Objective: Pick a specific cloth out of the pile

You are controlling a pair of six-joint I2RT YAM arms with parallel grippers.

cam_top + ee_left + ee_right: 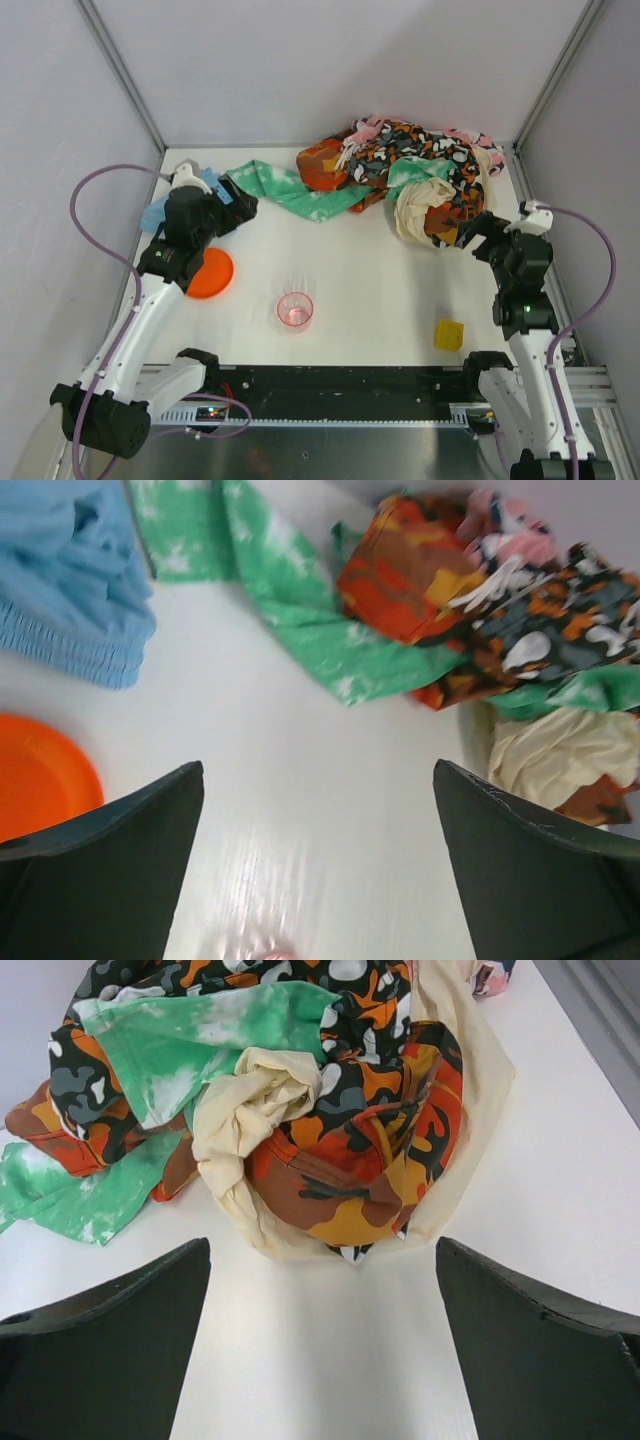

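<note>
The pink cup (295,309) stands upright near the middle of the table (380,290); what is in it cannot be told. The orange plate (212,272) lies flat to its left, partly under the left arm. The cloth (70,570), plain light blue with a gathered, ribbed hem, lies crumpled at the far left, left of the pile (410,165) and just beside the end of the green blotched cloth (300,195). The left gripper (320,860) hangs near it, spread wide and holding nothing. The right gripper (320,1340), equally wide and empty, sits just short of the pile's near edge.
</note>
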